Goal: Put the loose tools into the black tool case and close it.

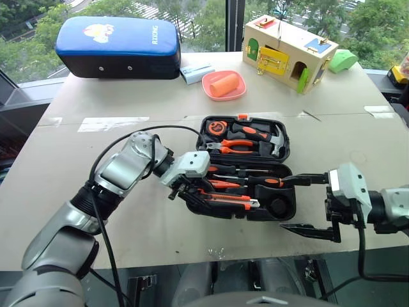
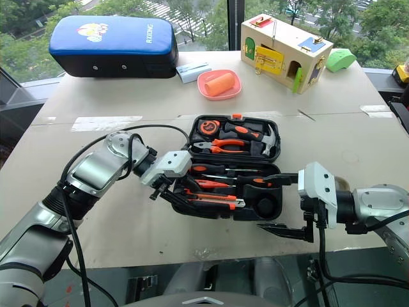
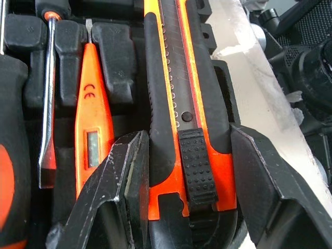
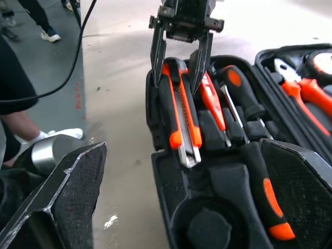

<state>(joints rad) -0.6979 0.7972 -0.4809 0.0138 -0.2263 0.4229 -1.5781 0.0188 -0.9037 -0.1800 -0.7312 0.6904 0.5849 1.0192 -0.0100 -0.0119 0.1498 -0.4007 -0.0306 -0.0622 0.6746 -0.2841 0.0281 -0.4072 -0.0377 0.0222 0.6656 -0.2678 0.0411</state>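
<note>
— Seating the utility knife (image 3: 176,98) in the front recess of the open tool case (image 1: 281,210); left gripper (image 4: 179,67) straddles its end, fingers apart around it, not clamped

— Right gripper (image 1: 310,203) waits beside the case, fingers wide apart. Next: withdraw, then close the lid

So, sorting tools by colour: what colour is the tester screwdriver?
Orange; the tester screwdriver shows best in the left wrist view.

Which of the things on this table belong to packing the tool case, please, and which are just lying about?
Job:
- black tool case
- utility knife
- tester screwdriver
- screwdrivers

Lying about:
- blue cushion
- pink dish
- wooden latch box
</note>
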